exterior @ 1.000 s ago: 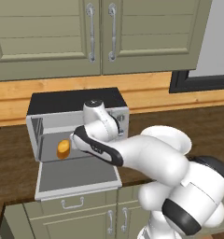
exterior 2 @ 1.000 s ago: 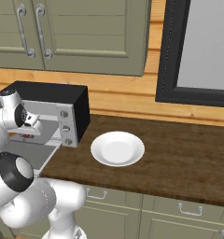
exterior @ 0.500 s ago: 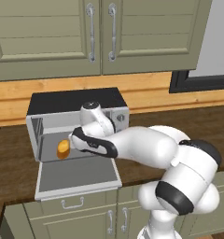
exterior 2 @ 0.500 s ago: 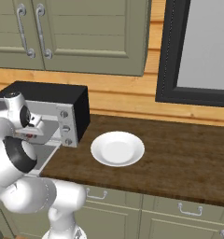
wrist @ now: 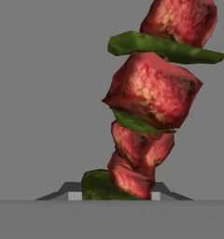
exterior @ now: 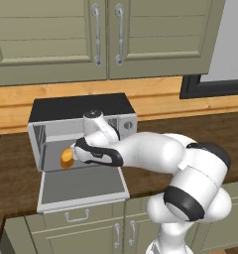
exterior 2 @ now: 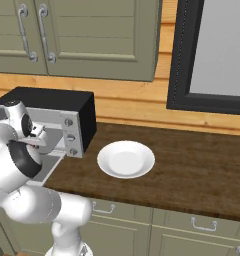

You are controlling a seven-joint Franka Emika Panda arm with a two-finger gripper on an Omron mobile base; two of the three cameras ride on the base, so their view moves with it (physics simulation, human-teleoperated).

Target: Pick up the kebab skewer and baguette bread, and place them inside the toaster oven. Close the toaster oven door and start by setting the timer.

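The hand view is close on the skewer: red meat chunks with green slices between them, rising from between the finger tips against plain grey, so the gripper is closed on the skewer. The left base view shows where that happens: the hand reaches into the open oven, whose door lies folded down flat in front, and the bread sits inside the oven, just left of the hand. The right base view gives the oven's knob side and a white plate on the counter to the oven's right, bare. The arm's elbow blocks the oven's right front in the left base view. Green cabinets hang above the oven; a dark-framed window stands to its right.
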